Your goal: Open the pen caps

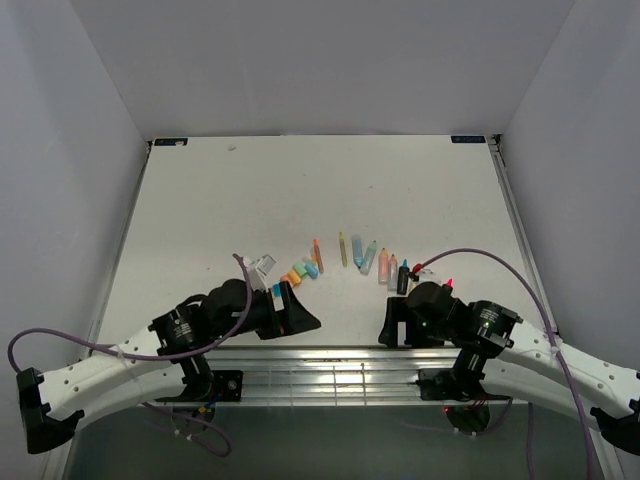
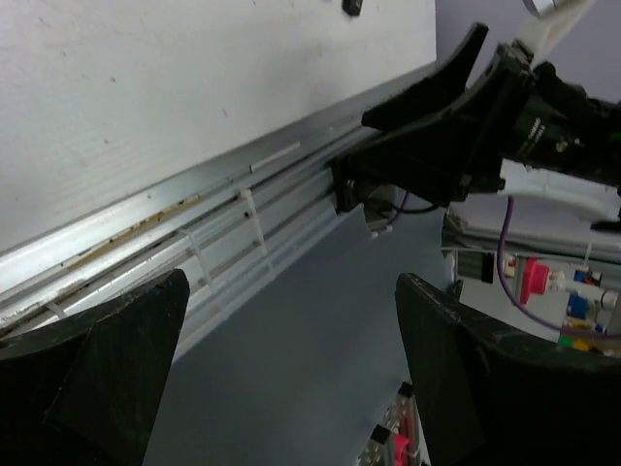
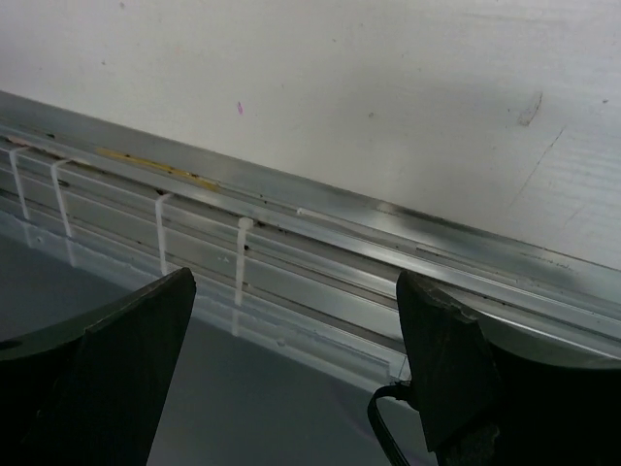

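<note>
The pens (image 1: pixel 369 258) lie in a loose row across the middle of the white table: thin orange and yellow ones, pastel bodies, and a black marker (image 1: pixel 403 279). A small cluster of orange, yellow and blue pen caps (image 1: pixel 300 270) lies at the row's left end. My left gripper (image 1: pixel 306 320) is raised at the table's near edge, in front of the caps and apart from them. It is open with nothing between its fingers (image 2: pixel 126 340). My right gripper (image 1: pixel 387 326) is also at the near edge, in front of the black marker, open and empty, fingers (image 3: pixel 456 359) wide.
An aluminium rail (image 1: pixel 330 356) runs along the table's near edge and fills both wrist views (image 2: pixel 194 199) (image 3: pixel 291 223). The right arm's gripper (image 2: pixel 437 107) shows in the left wrist view. White walls enclose the table on three sides. A small white object (image 1: pixel 264 265) lies left of the caps.
</note>
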Controlling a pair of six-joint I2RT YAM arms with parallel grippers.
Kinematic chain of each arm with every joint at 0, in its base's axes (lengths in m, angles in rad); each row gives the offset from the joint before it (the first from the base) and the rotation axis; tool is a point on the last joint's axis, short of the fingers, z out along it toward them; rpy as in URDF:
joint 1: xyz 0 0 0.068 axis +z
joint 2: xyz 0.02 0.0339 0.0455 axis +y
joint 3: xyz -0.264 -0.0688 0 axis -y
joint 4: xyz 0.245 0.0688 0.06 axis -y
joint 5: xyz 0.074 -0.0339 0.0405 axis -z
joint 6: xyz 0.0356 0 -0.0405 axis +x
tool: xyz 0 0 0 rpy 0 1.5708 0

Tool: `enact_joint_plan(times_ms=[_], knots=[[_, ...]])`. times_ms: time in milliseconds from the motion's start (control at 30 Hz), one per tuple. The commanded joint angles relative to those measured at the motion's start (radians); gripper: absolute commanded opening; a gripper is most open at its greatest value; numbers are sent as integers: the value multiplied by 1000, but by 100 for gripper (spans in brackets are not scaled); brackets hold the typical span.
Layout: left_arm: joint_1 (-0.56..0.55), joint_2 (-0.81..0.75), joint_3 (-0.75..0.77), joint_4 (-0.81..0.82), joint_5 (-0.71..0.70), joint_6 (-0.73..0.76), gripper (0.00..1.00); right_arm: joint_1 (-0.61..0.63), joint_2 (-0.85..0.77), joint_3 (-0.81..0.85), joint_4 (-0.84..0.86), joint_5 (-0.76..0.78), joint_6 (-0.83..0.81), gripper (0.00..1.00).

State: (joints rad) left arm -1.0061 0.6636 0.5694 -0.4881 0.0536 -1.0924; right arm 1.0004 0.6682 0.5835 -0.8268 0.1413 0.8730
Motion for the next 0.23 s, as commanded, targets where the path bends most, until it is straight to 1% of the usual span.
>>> enact_joint_plan(times_ms=[0, 33, 67, 133, 200], knots=[[-95, -111, -77, 90, -67, -40, 98, 95, -67, -55, -22, 124, 175, 90], [-120, -139, -106, 171, -25, -37, 98, 101, -79, -69, -3, 119, 169, 90], [-126, -169, -168, 216, 1, -26, 98, 102, -103, -82, 9, 118, 161, 90], [-132, -267, -227, 320, 32, -30, 98, 103, -122, -108, 46, 129, 120, 90], [-132, -327, -279, 345, 17, -46, 98, 104, -134, -109, 55, 151, 100, 90]])
